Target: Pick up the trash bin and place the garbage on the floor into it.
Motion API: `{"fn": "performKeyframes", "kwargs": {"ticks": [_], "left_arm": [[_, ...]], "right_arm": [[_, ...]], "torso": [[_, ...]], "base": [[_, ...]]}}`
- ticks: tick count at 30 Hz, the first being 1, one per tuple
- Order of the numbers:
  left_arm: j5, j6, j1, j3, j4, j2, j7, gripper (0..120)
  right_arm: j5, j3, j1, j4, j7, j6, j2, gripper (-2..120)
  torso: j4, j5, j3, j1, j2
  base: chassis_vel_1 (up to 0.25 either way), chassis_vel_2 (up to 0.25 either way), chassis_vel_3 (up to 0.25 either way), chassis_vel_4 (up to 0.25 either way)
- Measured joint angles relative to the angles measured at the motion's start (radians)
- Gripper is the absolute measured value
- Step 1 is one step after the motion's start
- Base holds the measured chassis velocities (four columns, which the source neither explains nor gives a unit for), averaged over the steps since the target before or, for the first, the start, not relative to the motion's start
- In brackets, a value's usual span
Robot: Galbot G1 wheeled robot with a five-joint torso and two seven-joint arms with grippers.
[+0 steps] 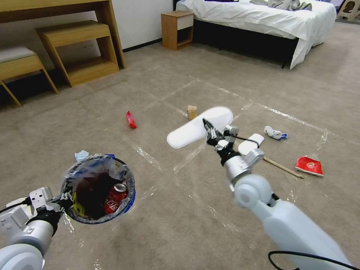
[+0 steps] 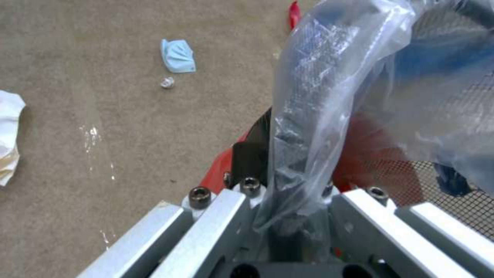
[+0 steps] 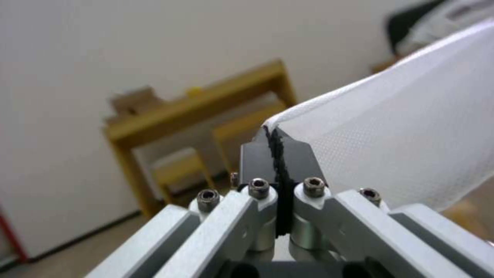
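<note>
Stretching across the room, the floor (image 1: 180,86) is beige-brown short-pile carpet crossed by shiny strips of clear tape. A bed (image 1: 262,18) with white sheets stands far beyond the right hand, a small wooden nightstand (image 1: 177,29) beside it, and wooden benches (image 1: 75,52) line the wall beyond the left hand.

The left hand (image 1: 64,197) is clenched on the rim of the trash bin (image 1: 98,189), pinching the bin wall and its crinkled translucent liner (image 2: 314,96) between the fingers and holding the bin above the carpet. The bin is round, with a blue band showing at its edge and red lower down in the left wrist view. Inside it lie a red soda can (image 1: 115,197) and something yellow.

The right hand (image 1: 209,132) is raised above the floor, clamped on the edge of a white slipper (image 1: 198,126); the slipper is flat, pale and finely textured, jutting out to both sides of the fingers.

On the carpet, a second white slipper (image 1: 250,143) lies just beyond the right wrist, a wooden stick (image 1: 283,167) and a red wrapper (image 1: 309,165) to its right, and a crumpled tissue with a blue scrap (image 1: 275,133) farther off. A tan paper bag (image 1: 192,111) sits beyond the held slipper, another red wrapper (image 1: 131,120) lies between the hands, and a blue mask (image 2: 177,56) rests near the bin.
</note>
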Motion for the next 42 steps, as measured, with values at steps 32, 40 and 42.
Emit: {"fn": "performKeyframes", "kwargs": {"ticks": [32,40,42], "left_arm": [[-0.036,0.037,-0.007,-0.001,0.006,0.002,-0.01,1],[-0.035,0.037,-0.001,-0.007,0.001,0.0,-0.009,1],[-0.035,0.037,0.0,-0.007,0.0,0.0,-0.009,1]], "right_arm": [[-0.088,-0.713,0.672,0.025,-0.125,0.029,0.012,0],[-0.163,-0.739,0.673,-0.013,-0.119,0.02,0.029,0],[-0.175,-0.743,0.672,-0.019,-0.118,0.018,0.031,0]], "torso": [[0.0001,-0.0002,0.0,0.0,0.0],[-0.0001,-0.0002,0.0,0.0,0.0],[-0.0002,-0.0003,0.0,0.0,0.0]], "base": [[0.0,0.0,0.0,0.0],[0.0,0.0,0.0,0.0],[0.0,0.0,0.0,0.0]]}}
